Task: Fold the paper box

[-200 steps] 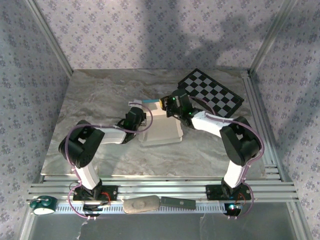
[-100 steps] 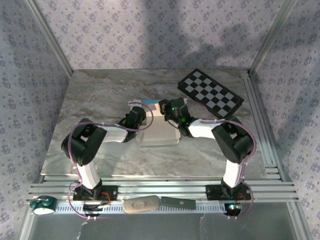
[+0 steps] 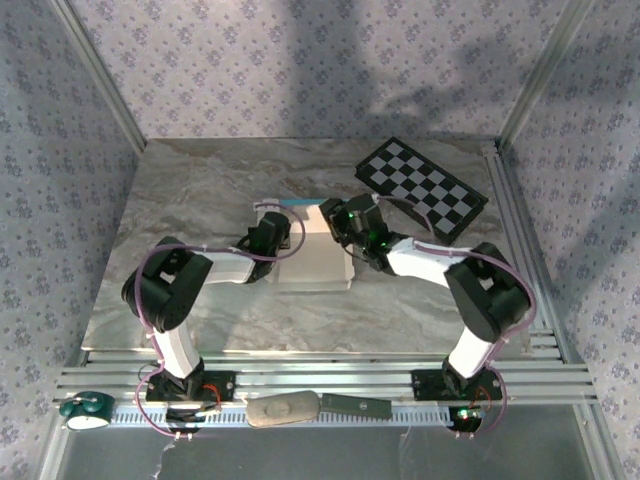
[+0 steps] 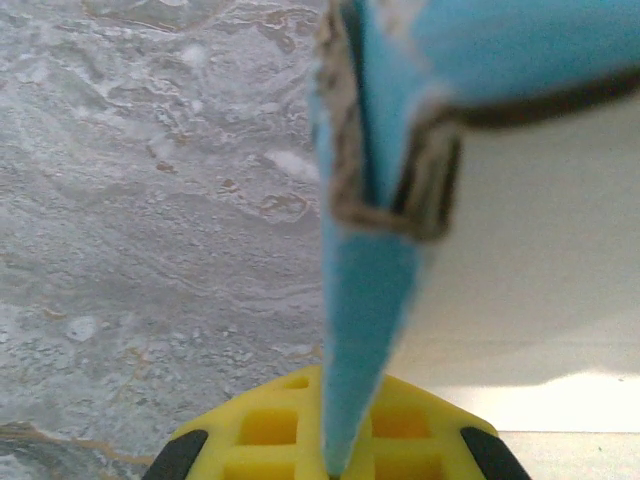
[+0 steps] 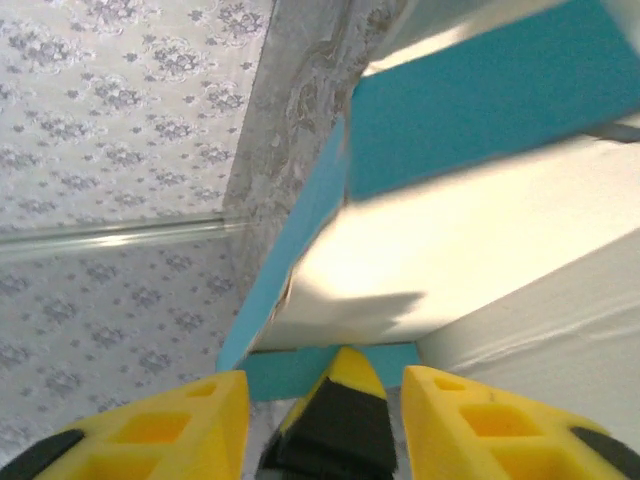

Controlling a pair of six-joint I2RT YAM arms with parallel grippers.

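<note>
**Box mid-surface: left fingers clamped on a flap, right fingers parted**

The box [image 3: 315, 262] lies near the middle of the surface [image 3: 200, 200], white face up, with a turquoise strip along its far edge. A checkerboard [image 3: 420, 188] sits at the far right corner. The left fingers [image 4: 265, 425] are clenched on a turquoise flap at the box's left side. The right fingers [image 5: 190, 420] stand released at the box's far right corner, gripping nothing. The left arm [image 3: 215, 268] and right arm [image 3: 420, 260] reach inward from the near edge, elbows out.

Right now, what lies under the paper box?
The paper box rests on the grey marbled table, which shows all round it. Whatever lies directly beneath the card is covered by it, so I cannot tell.
</note>
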